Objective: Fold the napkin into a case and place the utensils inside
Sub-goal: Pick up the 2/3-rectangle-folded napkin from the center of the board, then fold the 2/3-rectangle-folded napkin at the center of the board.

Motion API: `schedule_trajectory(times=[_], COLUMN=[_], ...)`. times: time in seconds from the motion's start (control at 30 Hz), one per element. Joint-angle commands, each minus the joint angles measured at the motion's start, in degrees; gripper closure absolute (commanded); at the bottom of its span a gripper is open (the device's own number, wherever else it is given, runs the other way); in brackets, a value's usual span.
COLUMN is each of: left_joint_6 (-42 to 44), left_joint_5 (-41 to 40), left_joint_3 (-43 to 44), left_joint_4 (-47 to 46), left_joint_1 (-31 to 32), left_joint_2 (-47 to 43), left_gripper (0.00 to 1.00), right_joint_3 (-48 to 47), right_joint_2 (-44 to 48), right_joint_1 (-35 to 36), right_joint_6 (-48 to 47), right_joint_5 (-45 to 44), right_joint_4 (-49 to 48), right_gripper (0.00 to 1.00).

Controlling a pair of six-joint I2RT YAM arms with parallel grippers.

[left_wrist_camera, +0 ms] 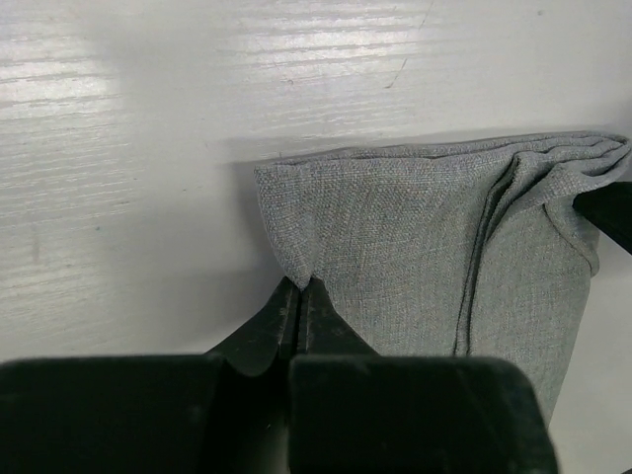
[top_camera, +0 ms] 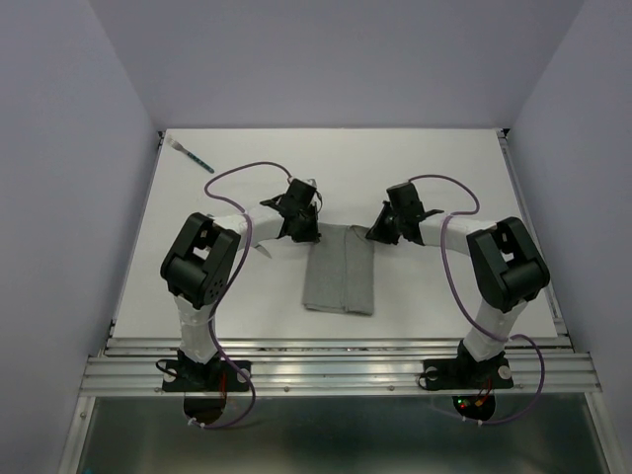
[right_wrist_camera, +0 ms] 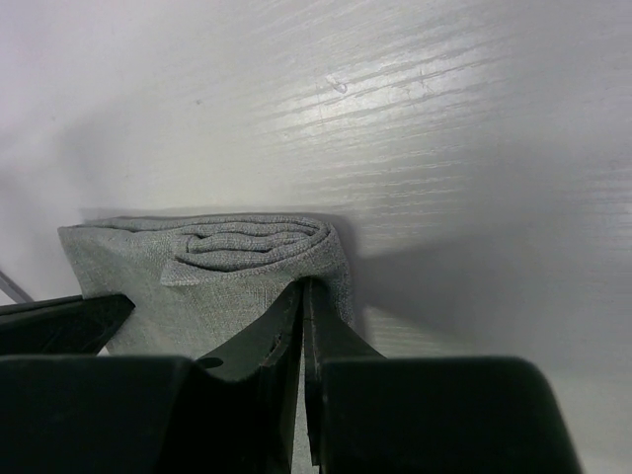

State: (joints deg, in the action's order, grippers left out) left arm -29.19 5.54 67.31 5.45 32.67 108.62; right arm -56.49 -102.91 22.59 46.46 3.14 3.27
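Pinching the folded napkin [top_camera: 341,269] at its far corners, the left gripper [left_wrist_camera: 299,287] and the right gripper [right_wrist_camera: 302,287] are both clamped on cloth. One utensil [top_camera: 190,155] lies well beyond the left gripper.

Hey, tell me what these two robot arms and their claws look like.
The left arm and right arm have bulky black joint housings linked by white segments, on black bases mounted on a metal rail. A thin purple cable loops along each. The left claw and right claw are matte black, with two flat fingers tapering to narrow tips.
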Motion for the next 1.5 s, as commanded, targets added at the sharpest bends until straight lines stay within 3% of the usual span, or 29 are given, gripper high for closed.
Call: schedule_trajectory(times=[0.0,0.4,0.93,1.47], left_joint_6=[1.33,3.53,5.81,4.06], left_joint_5=[-0.79,0.87,1.93,6.15], left_joint_3=[2.83,5.99,9.33,16.53], left_joint_4=[3.77,5.71,6.94,7.29], left_joint_1=[0.47,1.52,2.05,6.09], left_joint_2=[-1.30,-1.04,0.19,3.26], left_gripper=[1.00,1.00,1.00,1.00], right_joint_3=[-0.02,-6.00,-13.03,-12.24], right_joint_2=[2.98,2.63,-5.98,-10.29], right_joint_1=[0.26,2.64,3.16,3.16], right_joint_6=[-2.42,-11.03,-14.37,-9.20], right_joint_5=[-2.26,2.57,-1.38,-2.87], right_joint_4=[4.11,5.17,7.54,7.72], right_gripper=[0.91,0.84,0.84,0.85])
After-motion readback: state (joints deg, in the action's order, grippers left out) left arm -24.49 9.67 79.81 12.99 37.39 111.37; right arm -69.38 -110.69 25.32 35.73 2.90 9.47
